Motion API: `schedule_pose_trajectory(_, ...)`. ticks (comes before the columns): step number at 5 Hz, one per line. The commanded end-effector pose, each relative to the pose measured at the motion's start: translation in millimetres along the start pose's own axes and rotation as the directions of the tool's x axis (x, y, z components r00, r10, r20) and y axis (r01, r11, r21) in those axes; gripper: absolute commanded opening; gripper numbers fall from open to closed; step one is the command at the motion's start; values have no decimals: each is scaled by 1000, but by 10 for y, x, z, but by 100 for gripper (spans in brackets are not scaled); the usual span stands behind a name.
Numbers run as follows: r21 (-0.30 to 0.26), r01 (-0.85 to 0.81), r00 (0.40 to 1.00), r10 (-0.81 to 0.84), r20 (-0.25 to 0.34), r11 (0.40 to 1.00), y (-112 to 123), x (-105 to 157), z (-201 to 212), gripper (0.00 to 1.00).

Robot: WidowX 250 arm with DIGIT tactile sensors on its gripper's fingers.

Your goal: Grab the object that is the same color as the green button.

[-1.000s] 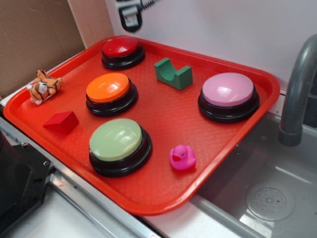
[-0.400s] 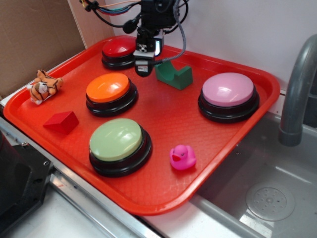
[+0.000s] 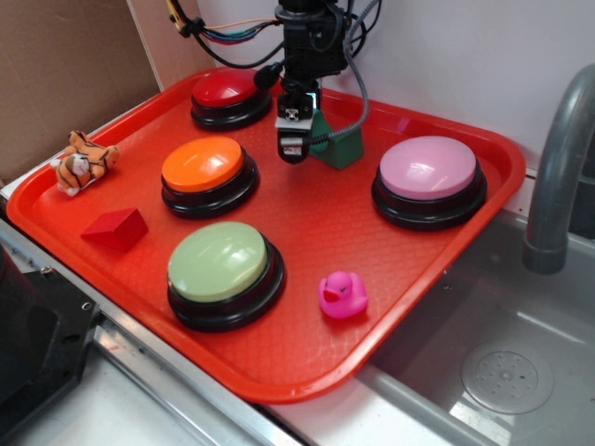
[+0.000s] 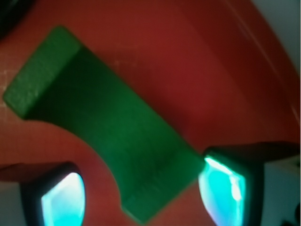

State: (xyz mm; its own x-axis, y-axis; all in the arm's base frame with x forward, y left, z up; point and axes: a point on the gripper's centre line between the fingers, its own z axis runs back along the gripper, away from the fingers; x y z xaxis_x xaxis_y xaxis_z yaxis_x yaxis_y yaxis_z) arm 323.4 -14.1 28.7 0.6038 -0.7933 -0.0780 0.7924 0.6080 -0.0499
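The object, a dark green block with a curved notch (image 3: 340,146), lies at the back of the red tray (image 3: 307,367) between the red and pink buttons. My gripper (image 3: 292,151) hangs at its left end and hides part of it. In the wrist view the block (image 4: 108,122) runs diagonally, and its near end sits between the two glowing fingertips of my gripper (image 4: 143,195), which is open. The right pad (image 4: 225,188) is at the block's corner; I cannot tell if it touches. The pale green button (image 3: 218,262) sits at the tray's front left.
On the tray stand an orange button (image 3: 204,165), a red button (image 3: 226,90) and a pink button (image 3: 429,169). A red wedge (image 3: 116,228), a pink duck (image 3: 343,295) and a tiger toy (image 3: 84,160) lie there too. A sink (image 3: 483,372) and grey tap (image 3: 558,167) are at the right.
The arm came in from the top of the view, then moved right and down to the green block's left end. Nothing on the tray has moved.
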Motion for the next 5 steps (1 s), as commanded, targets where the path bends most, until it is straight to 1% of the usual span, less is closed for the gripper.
schedule_pose_trajectory(1,-53,96,995,-95,8,994,-137,166,-42,100)
schedule_pose_trajectory(2,-20,62,998,-61,33,998,-146,160,-83,100)
schedule_pose_trajectory(3,-33,27,998,-25,65,999,-173,104,-118,100)
schedule_pose_trajectory(4,-53,12,997,-8,74,999,-189,124,-116,0)
schedule_pose_trajectory(5,-47,-57,994,61,91,997,-220,134,-110,0)
